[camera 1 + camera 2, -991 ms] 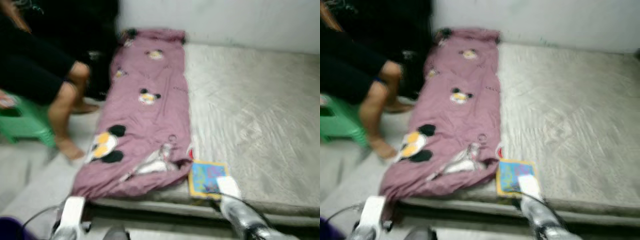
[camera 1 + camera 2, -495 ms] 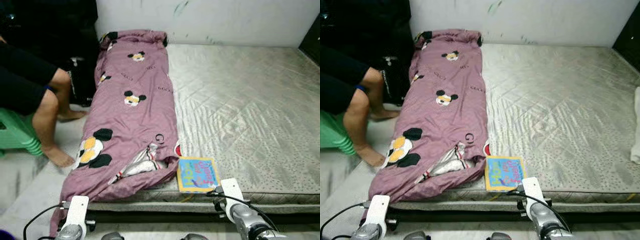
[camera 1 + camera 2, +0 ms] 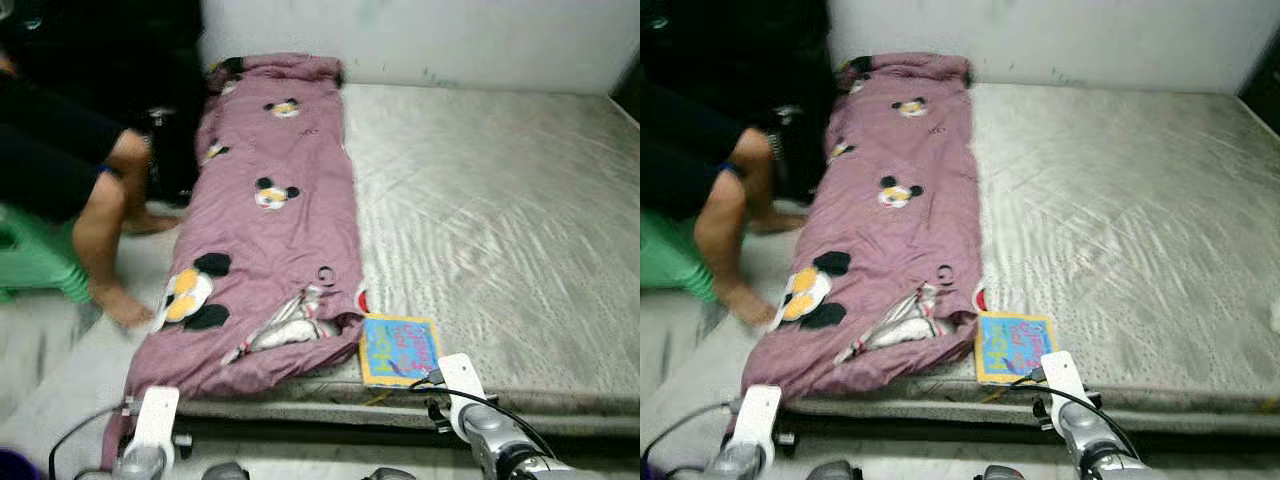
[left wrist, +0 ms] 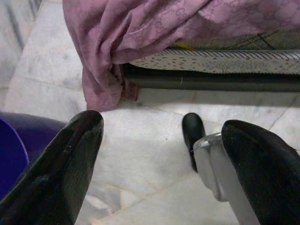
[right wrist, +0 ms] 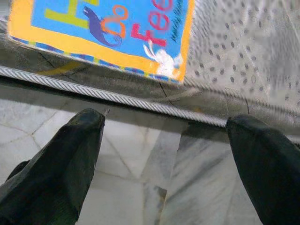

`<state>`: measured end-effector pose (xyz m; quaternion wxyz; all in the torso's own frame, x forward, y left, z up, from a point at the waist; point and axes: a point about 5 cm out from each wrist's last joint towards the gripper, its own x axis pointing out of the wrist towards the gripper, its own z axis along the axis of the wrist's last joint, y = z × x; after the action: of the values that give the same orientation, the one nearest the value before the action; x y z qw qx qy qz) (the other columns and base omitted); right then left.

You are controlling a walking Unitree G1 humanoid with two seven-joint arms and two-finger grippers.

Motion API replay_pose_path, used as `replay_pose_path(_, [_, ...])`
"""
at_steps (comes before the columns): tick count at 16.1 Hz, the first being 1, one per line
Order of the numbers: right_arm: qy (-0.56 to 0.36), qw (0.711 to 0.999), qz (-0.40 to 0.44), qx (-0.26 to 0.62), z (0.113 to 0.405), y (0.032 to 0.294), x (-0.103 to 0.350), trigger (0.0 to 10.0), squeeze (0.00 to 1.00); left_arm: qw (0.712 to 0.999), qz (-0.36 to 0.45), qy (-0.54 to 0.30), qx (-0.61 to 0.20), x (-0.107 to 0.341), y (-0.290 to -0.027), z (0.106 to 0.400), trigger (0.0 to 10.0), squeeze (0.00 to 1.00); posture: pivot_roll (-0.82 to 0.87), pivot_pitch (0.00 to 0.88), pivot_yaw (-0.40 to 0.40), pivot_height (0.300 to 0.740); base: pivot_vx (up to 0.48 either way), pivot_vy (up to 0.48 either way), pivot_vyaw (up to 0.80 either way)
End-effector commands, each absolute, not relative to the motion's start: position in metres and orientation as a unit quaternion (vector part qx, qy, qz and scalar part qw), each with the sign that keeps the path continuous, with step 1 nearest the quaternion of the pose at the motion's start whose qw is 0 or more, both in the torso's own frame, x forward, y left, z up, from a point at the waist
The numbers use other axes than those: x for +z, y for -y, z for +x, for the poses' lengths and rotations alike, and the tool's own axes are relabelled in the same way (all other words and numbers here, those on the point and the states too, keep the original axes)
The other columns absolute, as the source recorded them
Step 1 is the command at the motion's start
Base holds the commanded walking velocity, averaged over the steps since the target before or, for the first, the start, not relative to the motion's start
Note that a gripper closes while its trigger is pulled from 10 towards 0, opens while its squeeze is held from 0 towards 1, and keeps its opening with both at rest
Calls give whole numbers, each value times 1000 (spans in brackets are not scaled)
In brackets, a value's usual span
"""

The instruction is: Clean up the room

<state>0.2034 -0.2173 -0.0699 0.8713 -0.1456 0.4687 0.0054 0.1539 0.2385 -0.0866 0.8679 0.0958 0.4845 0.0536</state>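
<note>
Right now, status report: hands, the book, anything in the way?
Both hands open, empty, low before mattress. Right hand just short of book. Left hand over floor near pink blanket. Person seated left.

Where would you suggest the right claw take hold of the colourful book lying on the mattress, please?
Probably at the near edge of the book, coming from the foot of the mattress, where the right claw hangs open just below. The book lies flat with that edge close to the mattress border, so one finger could likely slide under it. The purple blanket crowds its left side.
</note>
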Motion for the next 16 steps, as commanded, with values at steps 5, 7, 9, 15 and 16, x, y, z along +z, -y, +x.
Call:
replay_pose_path(5, [-463,874,-147,8,209,216,-67,10000,0,862,103,-494,49,-88,-242,148,10000,0,-87,0,-38,740,0,0,248])
replay_pose_path(7, [-463,874,-149,9,209,216,-67,10000,0,862,102,-494,49,-88,-242,148,10000,0,-88,0,-38,740,0,0,0])
replay_pose_path(9, [-463,874,-150,9,209,216,-67,10000,0,862,102,-494,48,-88,-242,148,10000,0,-87,0,-39,740,0,-279,0])
replay_pose_path(15, [-460,872,-166,28,211,215,-66,10000,0,862,102,-494,46,-88,-241,149,10000,0,-87,0,-40,740,0,-333,0])
replay_pose_path(16, [-460,871,-169,30,212,215,-66,10000,0,862,102,-494,46,-88,-241,149,10000,0,-87,0,-40,740,0,-330,0])
